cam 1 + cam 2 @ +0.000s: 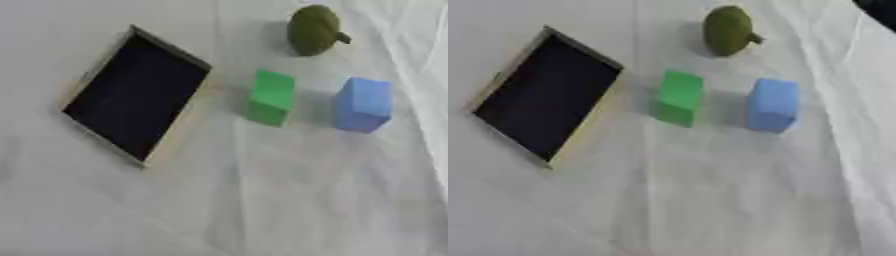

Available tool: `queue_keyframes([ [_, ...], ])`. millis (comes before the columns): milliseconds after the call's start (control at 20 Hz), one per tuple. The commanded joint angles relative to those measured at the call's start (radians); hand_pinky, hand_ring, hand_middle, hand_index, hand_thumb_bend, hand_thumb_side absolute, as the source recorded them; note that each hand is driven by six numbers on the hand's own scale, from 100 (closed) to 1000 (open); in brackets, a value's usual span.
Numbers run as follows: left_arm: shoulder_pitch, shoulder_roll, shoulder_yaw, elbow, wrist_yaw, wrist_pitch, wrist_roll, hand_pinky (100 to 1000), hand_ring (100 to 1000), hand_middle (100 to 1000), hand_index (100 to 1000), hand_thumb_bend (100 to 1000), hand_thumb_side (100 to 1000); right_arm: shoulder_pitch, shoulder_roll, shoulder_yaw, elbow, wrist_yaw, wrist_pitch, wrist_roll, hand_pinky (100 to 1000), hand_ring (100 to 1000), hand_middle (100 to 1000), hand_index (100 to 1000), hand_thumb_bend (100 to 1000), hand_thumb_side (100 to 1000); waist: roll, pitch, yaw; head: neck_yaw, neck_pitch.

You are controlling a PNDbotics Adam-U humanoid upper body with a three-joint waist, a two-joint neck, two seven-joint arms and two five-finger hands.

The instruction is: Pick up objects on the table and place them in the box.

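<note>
Left eye view: green block (270, 97) beside box (180, 136).

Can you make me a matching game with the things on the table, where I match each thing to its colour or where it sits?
Things:
1. box
2. block beside the box
3. block farthest right
4. round fruit with a stem

Match to:
A. blue
B. dark olive green, at the far end of the table
C. bright green
D. black inside, nothing in it, on the left

Pairs: 1-D, 2-C, 3-A, 4-B
</note>
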Motion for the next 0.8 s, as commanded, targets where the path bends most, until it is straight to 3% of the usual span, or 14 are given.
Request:
queue_keyframes([
  [50, 0.0, 0.016, 0.016, -0.015, -0.007, -0.006, 0.004, 759, 778, 779, 834, 325, 776, -0.008, -0.02, -0.016, -0.02, -0.006, -0.003, 0.0, 880, 849, 700, 766, 100, 581, 0.014, -0.018, -0.001, 0.006, -0.011],
  [350, -0.001, 0.015, 0.016, -0.015, -0.008, -0.006, 0.004, 759, 778, 779, 834, 326, 775, -0.004, -0.019, -0.014, -0.02, -0.003, -0.001, 0.008, 874, 847, 699, 766, 100, 579, 0.01, -0.021, 0.0, 0.007, -0.007],
  [500, 0.0, 0.015, 0.016, -0.015, -0.007, -0.005, 0.005, 759, 778, 780, 834, 325, 777, 0.01, -0.026, -0.013, -0.02, 0.016, 0.016, 0.029, 875, 852, 708, 776, 100, 537, 0.007, -0.022, 0.001, 0.005, -0.005],
  [650, 0.002, 0.017, 0.015, -0.015, -0.007, -0.003, 0.005, 758, 778, 780, 834, 324, 779, 0.048, -0.055, -0.003, -0.02, 0.072, 0.064, 0.096, 881, 870, 739, 810, 171, 525, 0.004, -0.021, 0.001, 0.003, -0.003],
  [800, 0.003, 0.019, 0.014, -0.015, -0.007, -0.001, 0.005, 758, 778, 780, 834, 323, 781, 0.094, -0.098, 0.015, -0.02, 0.146, 0.1, 0.186, 888, 888, 767, 837, 183, 556, 0.002, -0.02, 0.0, 0.001, -0.001],
])
